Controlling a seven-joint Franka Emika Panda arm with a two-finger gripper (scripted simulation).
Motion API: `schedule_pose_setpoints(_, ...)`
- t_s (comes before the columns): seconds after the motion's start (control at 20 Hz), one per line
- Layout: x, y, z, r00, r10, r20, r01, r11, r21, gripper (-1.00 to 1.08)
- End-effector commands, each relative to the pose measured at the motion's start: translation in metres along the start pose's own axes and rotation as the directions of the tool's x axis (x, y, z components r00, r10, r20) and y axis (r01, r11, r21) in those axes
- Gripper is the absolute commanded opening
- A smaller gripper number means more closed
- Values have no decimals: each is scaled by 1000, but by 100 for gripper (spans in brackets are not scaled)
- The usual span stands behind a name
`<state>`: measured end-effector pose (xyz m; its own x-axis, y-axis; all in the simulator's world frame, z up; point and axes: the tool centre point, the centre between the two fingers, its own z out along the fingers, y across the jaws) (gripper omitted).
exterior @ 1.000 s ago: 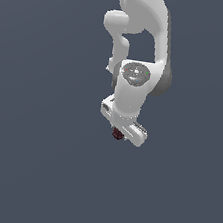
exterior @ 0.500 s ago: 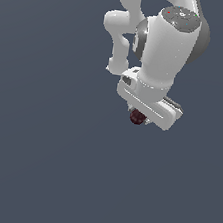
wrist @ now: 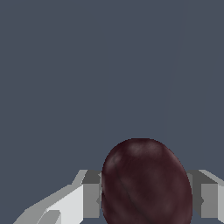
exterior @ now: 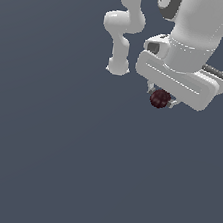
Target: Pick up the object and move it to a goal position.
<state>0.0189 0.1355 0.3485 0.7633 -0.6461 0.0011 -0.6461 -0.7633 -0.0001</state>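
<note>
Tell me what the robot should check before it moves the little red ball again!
1. Ball sits between the fingers: ok, one finger shows on each side of it in the wrist view.
2. Gripper shut on the ball: ok.
3. Ball off the ground: ok, it hangs under the gripper.
4. Nothing else close by: ok, only plain grey floor shows.
5. Goal spot in sight: cannot tell, no marker shows in either view.
6. Grip firm enough: cannot tell.

**Ball between the fingers, under the arm**

The ball (exterior: 160, 98) sat directly below the gripper (exterior: 161, 98), between its two fingers (wrist: 87, 197) and touching both. The arm's base (exterior: 117, 66) stood toward the exterior view's left of the ball.
</note>
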Motion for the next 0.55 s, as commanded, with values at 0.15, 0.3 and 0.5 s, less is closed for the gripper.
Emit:
schedule_pose_setpoints(0.15, -8, -9, -27, 1000, 0, 0, 0, 1000, -1, -100)
schedule_pose_setpoints(0.3, -10, -12, -34, 1000, 0, 1, 0, 1000, 0, -100)
schedule_pose_setpoints(0.5, -11, -13, -37, 1000, 0, 1, 0, 1000, 0, -100)
